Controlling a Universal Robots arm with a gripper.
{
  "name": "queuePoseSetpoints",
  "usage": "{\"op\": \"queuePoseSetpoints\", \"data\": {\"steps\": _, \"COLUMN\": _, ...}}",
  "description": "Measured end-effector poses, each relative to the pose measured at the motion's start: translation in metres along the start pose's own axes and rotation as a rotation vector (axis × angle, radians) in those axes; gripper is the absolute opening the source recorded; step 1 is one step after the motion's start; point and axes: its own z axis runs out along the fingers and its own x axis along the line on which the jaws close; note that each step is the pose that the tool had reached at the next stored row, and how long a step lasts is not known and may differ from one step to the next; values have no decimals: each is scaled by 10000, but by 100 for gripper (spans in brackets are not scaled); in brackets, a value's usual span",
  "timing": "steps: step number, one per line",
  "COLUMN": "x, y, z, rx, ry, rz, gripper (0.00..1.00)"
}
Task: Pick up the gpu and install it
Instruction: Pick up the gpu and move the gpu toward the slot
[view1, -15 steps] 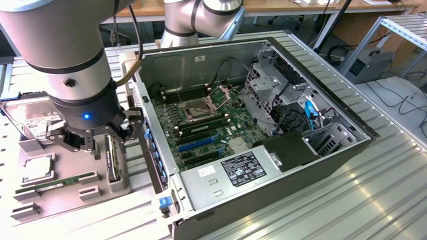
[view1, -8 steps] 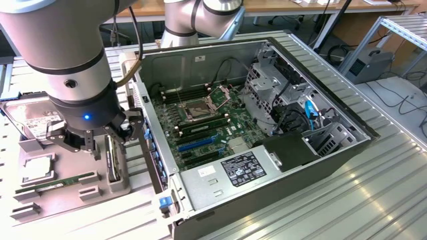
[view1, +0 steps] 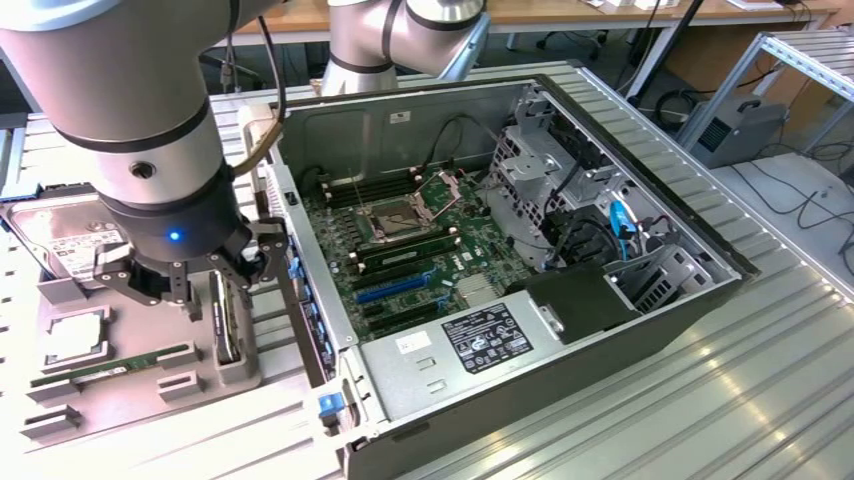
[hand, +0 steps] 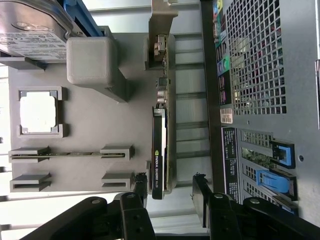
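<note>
The open computer case (view1: 400, 125) takes the centre and the right of the exterior view, lying on its side with the motherboard facing up. The arm (view1: 127, 110) comes down from the upper left of the exterior view; its thick grey body stands almost vertical and the wrist points straight down.

Under it, in the lower left of the exterior view, lies a grey tray (view1: 134, 405) just beside the case. At the far end of the tray rests the hard drive (view1: 67, 245).

The gpu (view1: 230, 320) stands on its edge in a slot of the tray, on the side nearest to the case. The gripper (view1: 200, 290) hangs directly over it.

In the wrist view the gripper (hand: 170, 192) has its jaws apart, and one end of the gpu (hand: 158, 150) is between the two black fingers (hand: 141, 187). A gap shows on each side, so the card is not clamped.

On the tray (hand: 100, 125) also lie a square CPU (hand: 39, 113) and a thin RAM stick (hand: 65, 155).
</note>
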Motion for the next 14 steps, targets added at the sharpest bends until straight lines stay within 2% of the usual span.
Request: {"op": "queuePoseSetpoints", "data": {"steps": 14, "x": 17, "y": 181, "z": 79, "rx": 27, "ry": -2, "rz": -1, "gripper": 50}}
